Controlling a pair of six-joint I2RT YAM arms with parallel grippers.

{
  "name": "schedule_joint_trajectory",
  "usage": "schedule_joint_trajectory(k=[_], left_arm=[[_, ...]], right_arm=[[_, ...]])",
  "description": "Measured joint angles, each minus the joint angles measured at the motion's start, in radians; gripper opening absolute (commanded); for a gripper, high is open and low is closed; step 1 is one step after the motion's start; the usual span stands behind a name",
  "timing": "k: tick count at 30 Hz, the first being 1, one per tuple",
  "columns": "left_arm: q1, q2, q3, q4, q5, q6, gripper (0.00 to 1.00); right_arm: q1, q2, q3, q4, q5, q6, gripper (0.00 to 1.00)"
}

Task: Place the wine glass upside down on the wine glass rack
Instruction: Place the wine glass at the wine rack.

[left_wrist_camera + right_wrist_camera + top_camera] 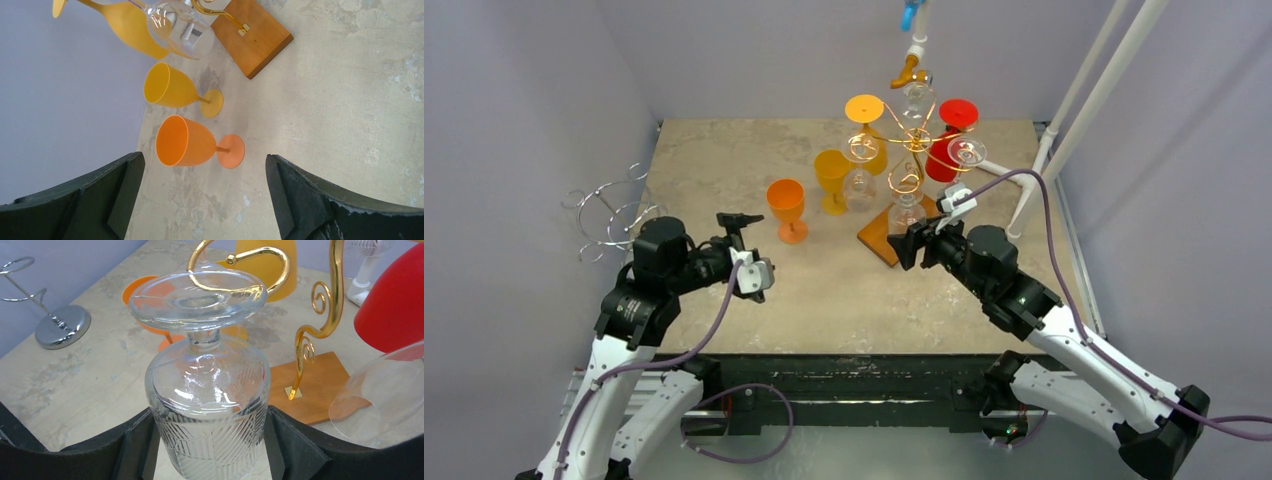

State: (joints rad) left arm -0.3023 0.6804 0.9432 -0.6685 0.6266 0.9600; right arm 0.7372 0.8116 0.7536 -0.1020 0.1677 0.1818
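Our right gripper (210, 440) clamps the upside-down clear wine glass (207, 385) by its bowl, with the foot at twelve o'clock under a curl of the gold rack (338, 280). The glass's rim is cut off below. Our left gripper (205, 180) gapes wide, and the orange glass (187, 141) stands apart from it at twelve o'clock.

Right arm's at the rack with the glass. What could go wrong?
1. The right gripper holds the clear cut-glass wine glass inverted at the gold wire hook. Whether the stem is seated cannot be told, so releasing might drop it.
2. Another clear hanging glass is close beside it; a sideways retreat may knock it.
3. The open left gripper faces the upright orange plastic goblet and could tip it.
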Motion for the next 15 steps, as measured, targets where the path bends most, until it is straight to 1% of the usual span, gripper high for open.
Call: schedule_joint_trajectory(k=[6, 15], left_arm=[[0.000, -0.046, -0.018, -0.013, -0.002, 0.001, 1.00], [0.000, -0.045, -0.019, -0.034, -0.004, 0.003, 1.00]], right_arm=[[-0.006, -0.003, 0.000, -0.004, -0.034, -0.008, 0.00], [-0.025, -0.048, 0.000, -0.048, -0.054, -0.026, 0.00]])
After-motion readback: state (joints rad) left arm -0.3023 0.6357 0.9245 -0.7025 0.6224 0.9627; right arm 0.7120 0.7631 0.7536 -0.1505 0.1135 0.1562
